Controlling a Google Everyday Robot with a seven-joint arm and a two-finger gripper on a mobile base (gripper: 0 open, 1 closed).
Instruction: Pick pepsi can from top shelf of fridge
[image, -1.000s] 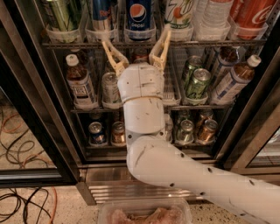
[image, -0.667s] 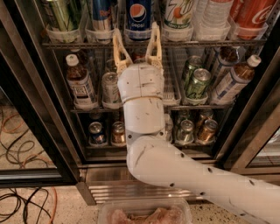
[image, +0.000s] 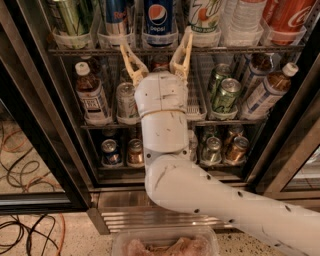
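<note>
Jaws stood spread wide on our gripper (image: 156, 42), pinching nothing, and its two tan plastic fingers (image: 131, 64) reached up to the front edge of the top shelf.

Nearest to us, at the bottom edge of the view, lay a clear plastic tub (image: 120, 242) holding something pinkish that we could not make out. Above it our thick white arm (image: 225, 200) came in from the lower right and bent upward into a white wrist housing (image: 161, 100), which covered the middle of the fridge opening. To the left, black and orange cables (image: 15, 150) lay on the speckled floor.

Behind the arm we saw the tall glass-door fridge (image: 30, 100), with dark frames and a ribbed stainless-steel base grille (image: 135, 215). Small cans (image: 110, 152) stood on its lowest visible wire rack. The rack above carried a white-capped bottle of brown drink (image: 92, 95), a silver can (image: 126, 100) and two green cans (image: 225, 90).

Highest was the grey wire top shelf (image: 80, 51) with whitish lane fronts. There the dark blue aluminium pepsi can (image: 159, 17) stood upright, just above the gap between the fingers. A blue-and-silver Red Bull can (image: 116, 15) stood just beside it on the left and a white-and-green 7UP drink (image: 205, 12) on the right. Whether either fingertip touched the shelf we could not tell. A red Coca-Cola can (image: 292, 15) stood at the far right of the same shelf.
</note>
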